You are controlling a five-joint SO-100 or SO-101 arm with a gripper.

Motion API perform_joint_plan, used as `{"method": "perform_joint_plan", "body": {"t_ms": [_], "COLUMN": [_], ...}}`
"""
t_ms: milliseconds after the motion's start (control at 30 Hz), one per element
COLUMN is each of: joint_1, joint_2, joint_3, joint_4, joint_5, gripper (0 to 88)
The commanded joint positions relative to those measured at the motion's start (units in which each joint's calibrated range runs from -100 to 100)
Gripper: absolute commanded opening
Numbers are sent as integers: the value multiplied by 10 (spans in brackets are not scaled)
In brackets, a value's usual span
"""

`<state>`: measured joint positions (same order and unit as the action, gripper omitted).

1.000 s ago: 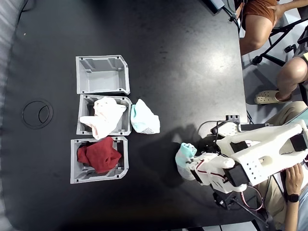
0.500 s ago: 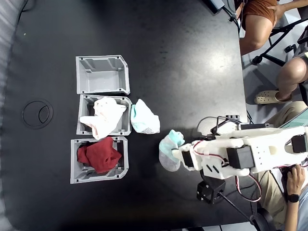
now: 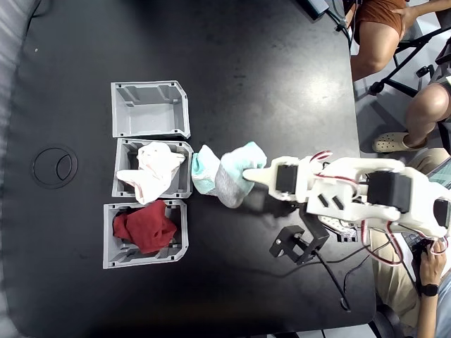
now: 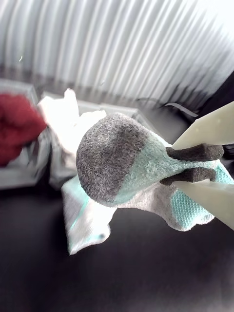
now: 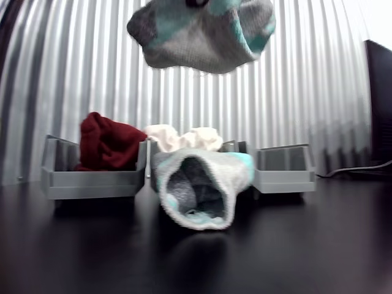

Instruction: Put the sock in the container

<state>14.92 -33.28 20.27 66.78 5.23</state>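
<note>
Since half a second ago our claw [image 3: 248,173] has swung from the worktop's lower right toward its middle, carrying the sock [image 3: 235,174] with it. We have the claw clenched on the sock's mint part, the dark pads [image 4: 192,152] pinching the fabric in the wrist view, with the grey speckled toe [image 4: 105,156] bulging out in front. In the fixed view the sock hangs off the worktop [image 3: 246,70], its grey end overlapping the second mint sock [image 3: 204,171], which lies flat just beside the right wall of the middle bin. From the other view the held sock [image 5: 202,33] floats high above that second sock [image 5: 199,190], whose open cuff faces the camera. Further out, along the left half of the worktop, three grey bins stand in a column: the container [image 3: 149,109] nearest the top edge, well apart from our sock; the bin with white cloth [image 3: 152,169] in the middle; the bin with red cloth [image 3: 144,232] toward the bottom edge. A black ring [image 3: 55,166] lies near the left edge. People's legs [image 3: 377,35] show beyond the worktop's upper right corner.
</note>
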Motion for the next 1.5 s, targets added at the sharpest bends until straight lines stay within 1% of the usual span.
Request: {"method": "perform_joint_plan", "body": {"t_ms": [0, 100, 367, 600, 1067, 1467], "joint_1": [24, 30, 97, 127, 144, 178], "joint_2": [2, 25, 151, 286, 547, 751], "joint_3": [-65, -81, -174, -324, -640, -845], "joint_4": [-9, -34, -102, -107, -107, -106], "joint_5": [15, 23, 19, 17, 17, 16], "gripper": [13, 13, 13, 13, 13, 13]}}
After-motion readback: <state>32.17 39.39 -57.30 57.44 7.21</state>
